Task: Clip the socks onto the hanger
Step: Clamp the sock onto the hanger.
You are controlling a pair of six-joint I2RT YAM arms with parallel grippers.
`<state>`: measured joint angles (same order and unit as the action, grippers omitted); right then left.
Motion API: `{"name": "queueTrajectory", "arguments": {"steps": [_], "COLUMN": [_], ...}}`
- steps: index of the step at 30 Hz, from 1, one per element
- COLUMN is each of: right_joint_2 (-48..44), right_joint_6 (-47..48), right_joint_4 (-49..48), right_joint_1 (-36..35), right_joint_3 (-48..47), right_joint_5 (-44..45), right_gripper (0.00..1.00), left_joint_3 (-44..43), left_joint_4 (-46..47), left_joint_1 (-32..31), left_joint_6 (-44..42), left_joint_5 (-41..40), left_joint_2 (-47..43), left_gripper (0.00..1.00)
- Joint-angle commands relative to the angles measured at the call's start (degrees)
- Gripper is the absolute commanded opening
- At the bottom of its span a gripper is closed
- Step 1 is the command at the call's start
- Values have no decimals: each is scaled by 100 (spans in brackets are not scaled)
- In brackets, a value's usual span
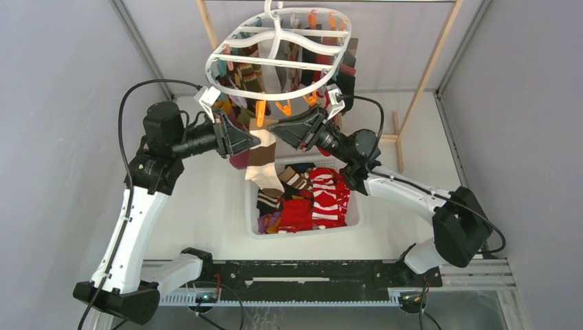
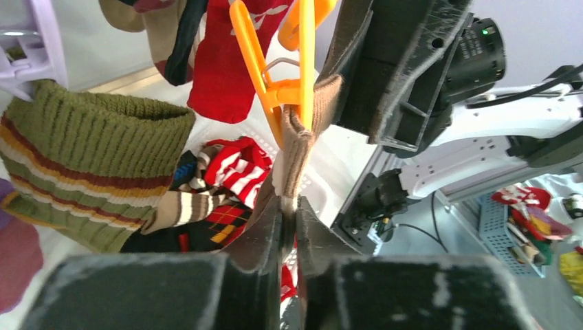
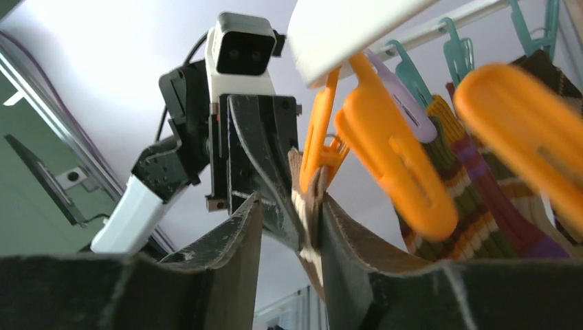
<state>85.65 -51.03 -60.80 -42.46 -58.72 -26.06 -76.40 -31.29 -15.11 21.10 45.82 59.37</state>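
Nearest, the two arm bases sit on a black rail (image 1: 309, 273) at the near edge of the table (image 1: 206, 206). Just beyond them a white slotted basket (image 1: 304, 233) lies on the table. It is filled with loose socks, a red-and-white striped sock (image 1: 331, 196) on its right side and darker patterned ones to the left. Above the basket's far-left corner a brown-and-cream banded sock (image 1: 264, 163) hangs in the air where the two arms meet. The left gripper (image 1: 253, 141) reaches in from the left with its fingers pressed together on the sock's tan cuff. In its wrist view the fabric runs up out of the closed pads to an orange clip (image 2: 289, 93). The right gripper (image 1: 277, 132) comes in from the right, almost tip to tip with the left one. Its wrist view shows its fingers standing apart, with the cuff between them lying against one finger and a gap to the other. The orange clip's lower end straddles the top edge of the cuff; whether it bites cannot be told. That clip hangs from the near rim of the hanger (image 1: 278, 38), which hangs tilted over the far part of the table, inside a bare wooden frame (image 1: 430, 69). Other socks dangle from its clips, among them an olive striped sock (image 2: 89, 155) and a red sock (image 2: 223, 69). Teal clips (image 3: 457, 51) line the rim farther back.
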Motion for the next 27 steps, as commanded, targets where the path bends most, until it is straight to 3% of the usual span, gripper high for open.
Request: {"name": "queueTrajectory", "arguments": {"steps": [1,6,13,19,27], "right_joint_2": [-741,-1308,-1557,-1034,-374], "right_joint_6": [529,919,1529,1456,957], "right_joint_4": [562,1417,2184,1605,243], "right_joint_1": [-3,156,253,214,323], "right_joint_3": [280,573,678,582,492], "right_joint_5": [393,587,1329,1678,1439], "right_gripper": [48,66,80,96,99], "left_joint_3": [-129,-268,-365,-378,-438], "left_joint_4": [12,-186,-351,-393,-449], "left_joint_1": [-28,-27,-31,-27,-27], "left_joint_6": [-244,-332,-333,-249,-253], "left_joint_5": [-239,-371,-349,-299,-284], "left_joint_2": [-112,-137,-183,-236,-233], "left_gripper": [8,4,4,5,6]}}
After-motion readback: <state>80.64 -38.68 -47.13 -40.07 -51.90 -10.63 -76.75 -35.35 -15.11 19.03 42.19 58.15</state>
